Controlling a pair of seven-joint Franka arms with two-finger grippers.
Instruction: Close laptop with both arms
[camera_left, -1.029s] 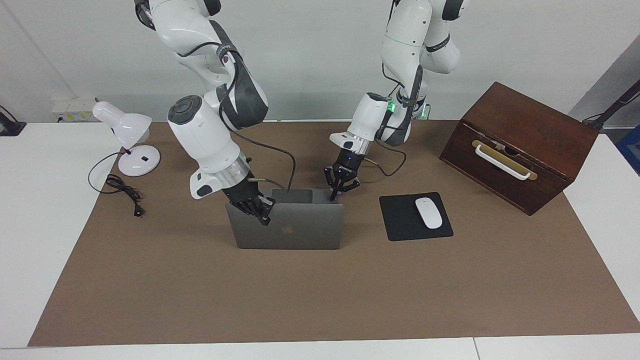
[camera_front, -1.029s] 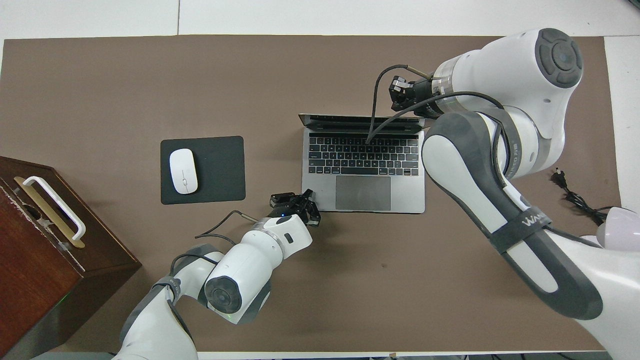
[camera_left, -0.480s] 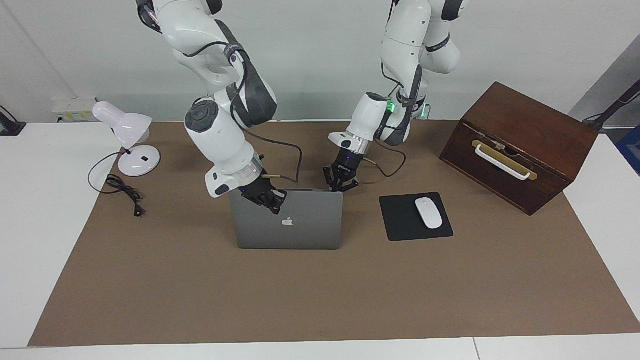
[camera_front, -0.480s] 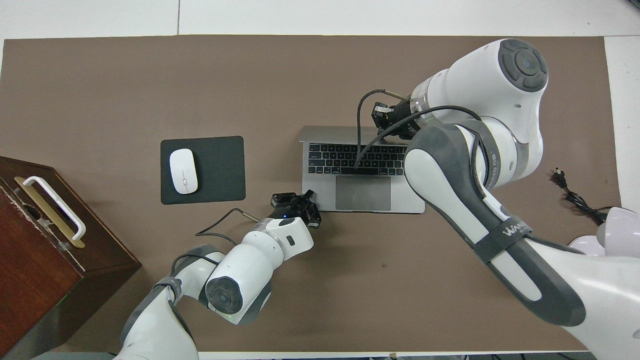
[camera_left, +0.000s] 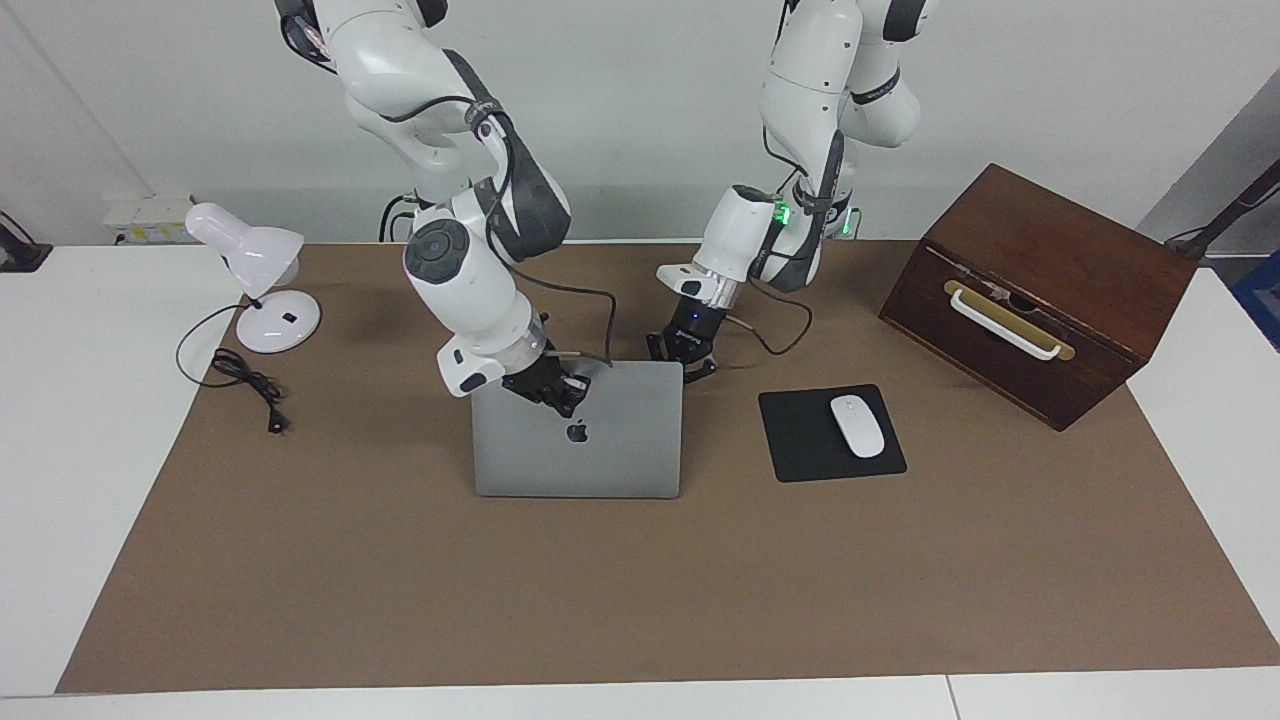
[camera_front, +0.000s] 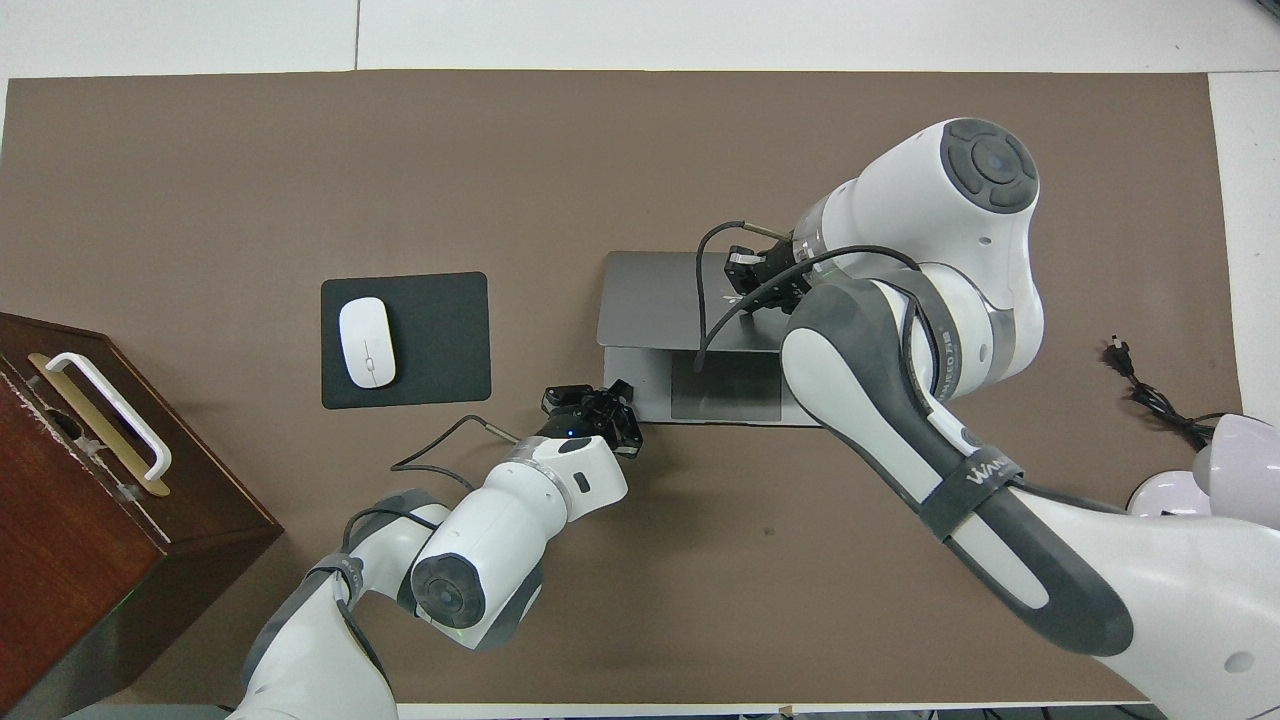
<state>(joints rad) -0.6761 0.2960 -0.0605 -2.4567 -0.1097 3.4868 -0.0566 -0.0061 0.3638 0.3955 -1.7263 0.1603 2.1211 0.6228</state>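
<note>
Facing view: laptop (camera_left: 578, 440) lid tilted well down, not flat yet, so the close looks mostly done and the last push is left. Right gripper (camera_left: 556, 385) shut, empty, pressing the lid just above the logo. Left gripper (camera_left: 684, 352) shut, empty, at the laptop's corner nearest the mouse pad (camera_left: 830, 432); contact unclear.

Overhead view: lid covers the keyboard; trackpad strip of the laptop (camera_front: 650, 300) is visible. Count: one laptop, two arms, one mouse pad, one mouse (camera_front: 366, 342), one wooden box (camera_front: 90, 480), one lamp (camera_front: 1235, 465).
</note>
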